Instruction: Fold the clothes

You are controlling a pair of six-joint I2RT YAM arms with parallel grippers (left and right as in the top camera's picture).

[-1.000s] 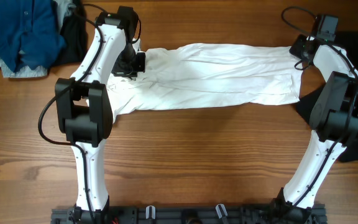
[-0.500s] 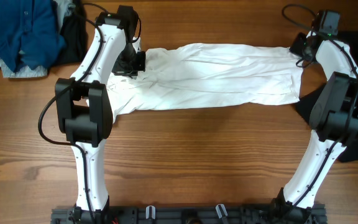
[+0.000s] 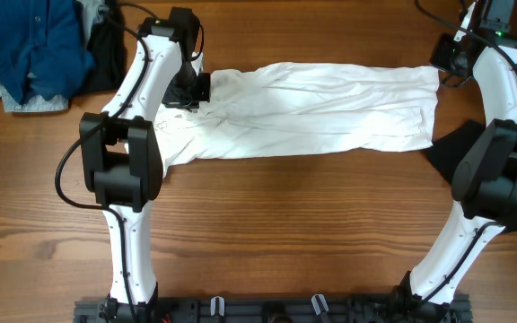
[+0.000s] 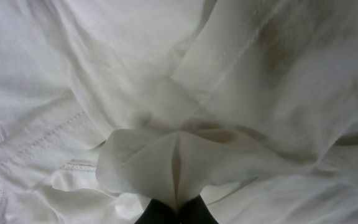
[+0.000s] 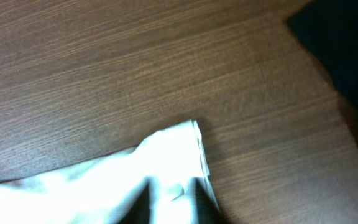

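Observation:
A white garment [image 3: 312, 112] lies stretched across the far middle of the table. My left gripper [image 3: 196, 88] is shut on its left end; the left wrist view shows bunched white cloth [image 4: 179, 155] pinched between the dark fingertips [image 4: 176, 214]. My right gripper [image 3: 447, 65] is slightly open near the garment's far right corner. In the right wrist view the white corner [image 5: 173, 155] lies on the wood beyond the fingers [image 5: 171, 205].
A pile of blue and dark clothes [image 3: 34, 49] lies at the far left corner. A black garment [image 3: 474, 152] lies at the right edge, also in the right wrist view [image 5: 347, 56].
My right gripper has moved right and away, rising and starting to open. The left gripper has stayed put.

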